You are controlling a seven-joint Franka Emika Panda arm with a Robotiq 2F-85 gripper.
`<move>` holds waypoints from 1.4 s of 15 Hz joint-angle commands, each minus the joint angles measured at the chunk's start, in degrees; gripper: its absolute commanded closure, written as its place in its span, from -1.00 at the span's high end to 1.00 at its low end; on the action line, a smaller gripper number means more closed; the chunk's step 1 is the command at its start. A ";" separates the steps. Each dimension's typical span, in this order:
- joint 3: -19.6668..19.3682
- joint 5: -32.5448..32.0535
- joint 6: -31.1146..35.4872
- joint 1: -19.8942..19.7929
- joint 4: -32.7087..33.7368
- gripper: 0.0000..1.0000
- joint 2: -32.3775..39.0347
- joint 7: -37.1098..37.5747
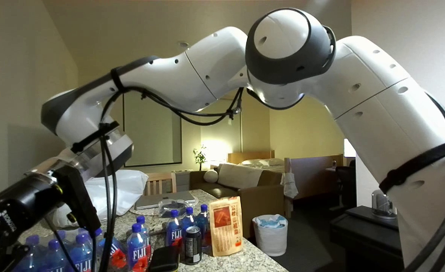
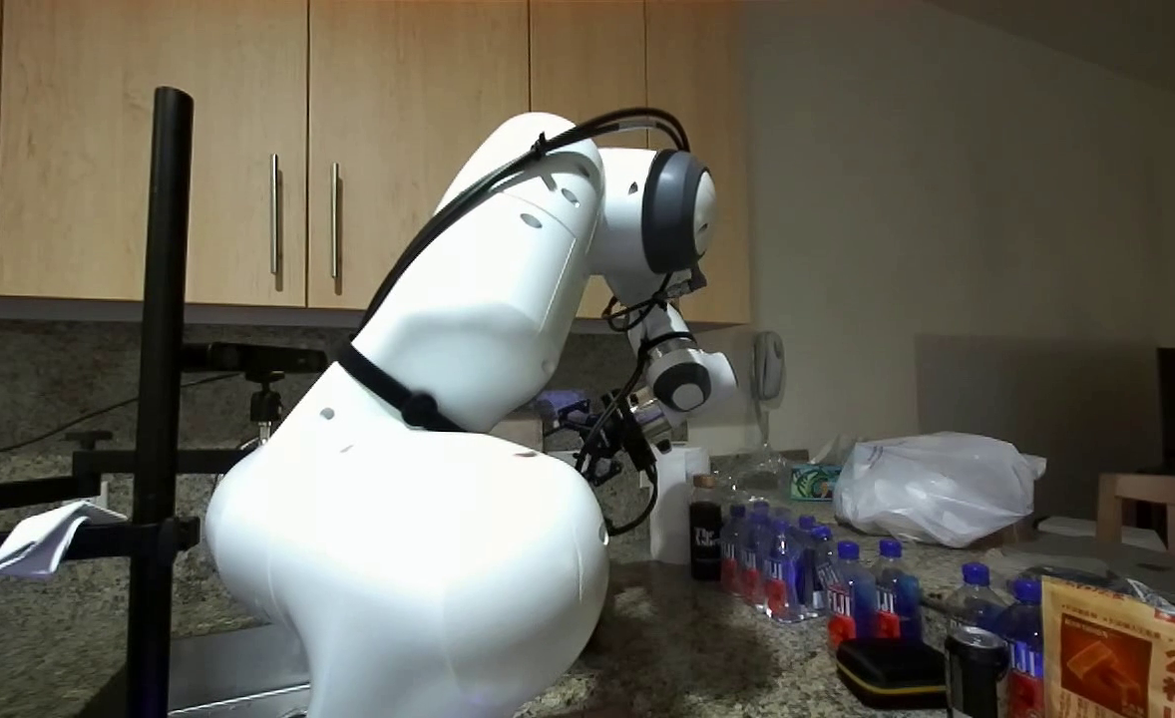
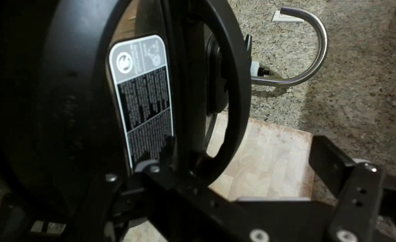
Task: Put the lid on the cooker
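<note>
A large round dark lid [image 3: 73,101] fills the left of the wrist view, carrying a grey-and-black label and a black arched handle [image 3: 240,87]. My gripper [image 3: 248,158] is wide open there. Its left finger overlaps the lid's lower part near the base of the handle; whether they touch I cannot tell. The right finger [image 3: 330,164] stands well off to the right of the handle, and nothing is between the two fingers. The cooker cannot be made out in the wrist view. In both exterior views the arm's own parts or the frame edge hide the fingertips.
Beneath the gripper lies a wooden board [image 3: 268,161], with a curved metal faucet [image 3: 322,43] beyond. The counter holds several water bottles [image 2: 782,568], a dark bottle [image 2: 705,543], a black case [image 2: 892,670], a can [image 1: 193,247], a paper pouch [image 1: 226,230] and a white plastic bag [image 2: 937,489].
</note>
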 commanded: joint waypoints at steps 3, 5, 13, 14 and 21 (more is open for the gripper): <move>-0.73 1.94 -1.08 -2.19 -3.17 1.00 -5.30 1.68; -1.32 2.25 -0.77 -3.14 -4.69 1.00 -8.48 1.75; -8.38 -3.92 0.14 -7.55 -13.38 1.00 -21.60 5.58; -9.40 -6.68 1.82 -7.78 -14.70 1.00 -22.79 6.40; -12.06 -25.93 10.66 -9.28 -20.48 1.00 -28.86 7.39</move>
